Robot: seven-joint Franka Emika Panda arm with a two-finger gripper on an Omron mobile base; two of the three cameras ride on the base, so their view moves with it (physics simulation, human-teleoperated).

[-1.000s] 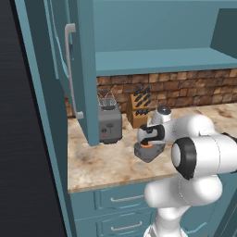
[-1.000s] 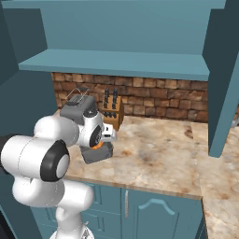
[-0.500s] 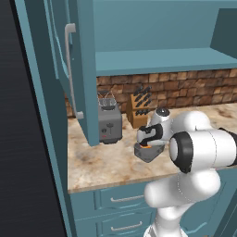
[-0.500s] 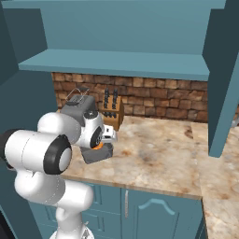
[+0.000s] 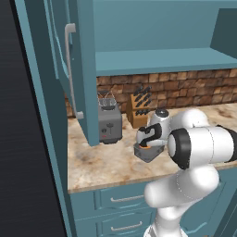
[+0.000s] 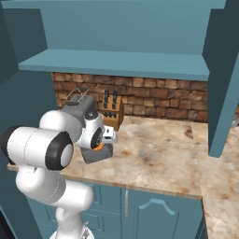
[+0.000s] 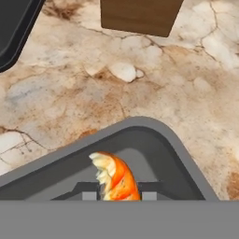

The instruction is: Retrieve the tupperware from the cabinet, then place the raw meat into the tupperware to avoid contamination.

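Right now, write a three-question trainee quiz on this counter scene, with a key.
1. True or false: the tub stands on the counter.
2. What lies between the tips of the tool? A) a knife B) the orange meat C) nothing
3. Fill in: the wooden knife block stands beside the grey ____.

Key: 1 true; 2 B; 3 toaster.
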